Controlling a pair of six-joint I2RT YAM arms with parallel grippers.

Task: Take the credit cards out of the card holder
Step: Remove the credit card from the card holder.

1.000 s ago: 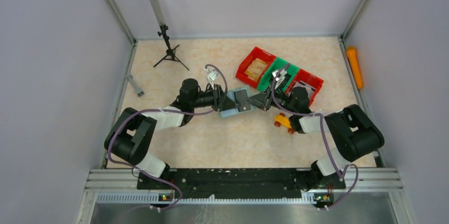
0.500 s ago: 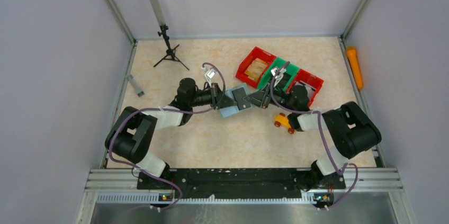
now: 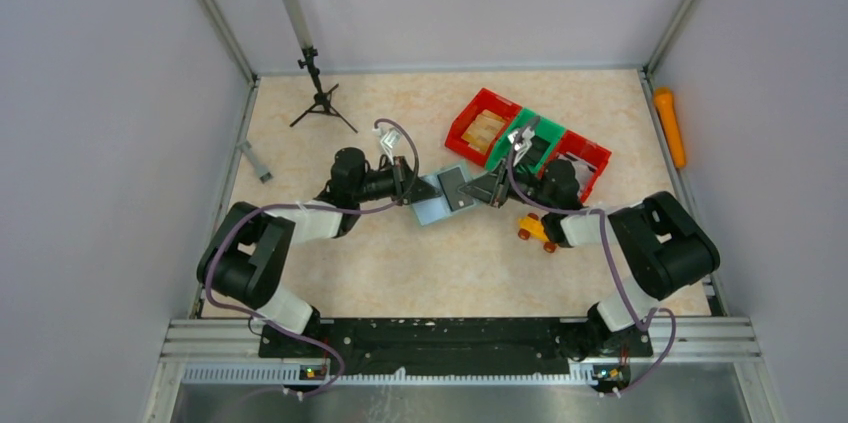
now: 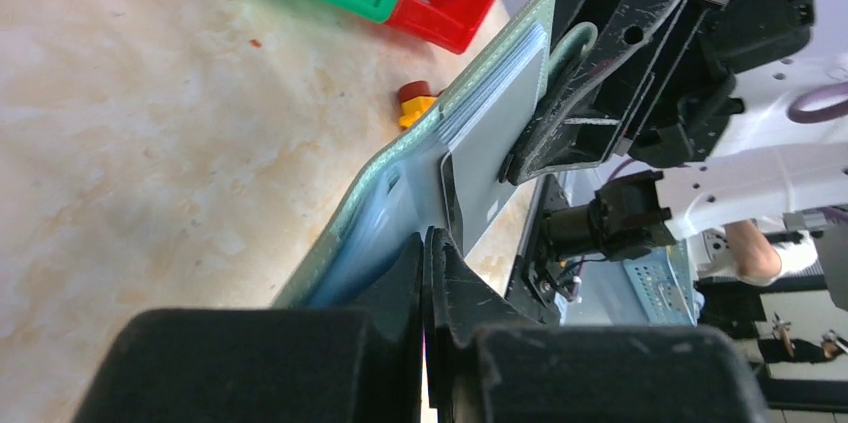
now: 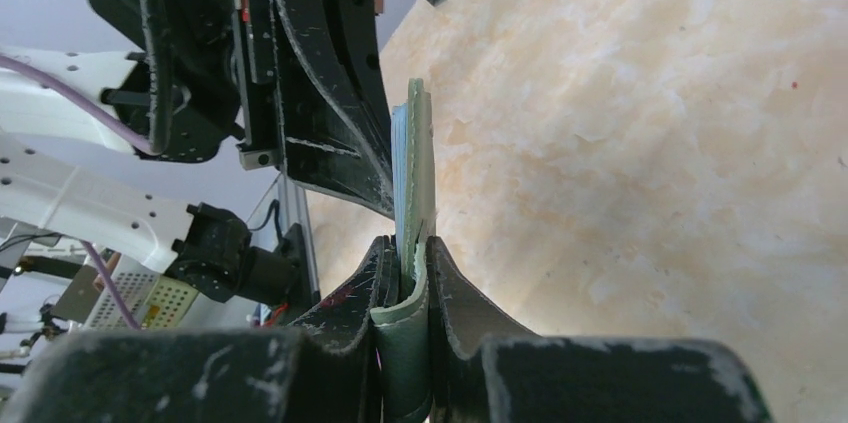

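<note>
**Item:** card holder (image 3: pixel 432 205), opened out and held up off the surface (image 3: pixel 400 268) at centre, between your two arms.
**Left claw** (image 3: pixel 410 186): fingers pressed together over the holder's open inner face. You cannot tell whether a card is in the pinch.
**Right claw** (image 3: pixel 487 188): clamped on the opposite, grey-green edge.
**Credit cards** (image 4: pixel 495 138): layered in the pocket, none out.
**Step in hand:** bracing the holder for extraction.
**Next move, as judged:** keep one claw anchoring the holder. Use the other to pinch a card edge only and draw it along the pocket's line.

Both arms reaching inward, left pincer (image 3: pixel 410 184) and right pincer (image 3: pixel 488 188) clamped, tips facing
</note>
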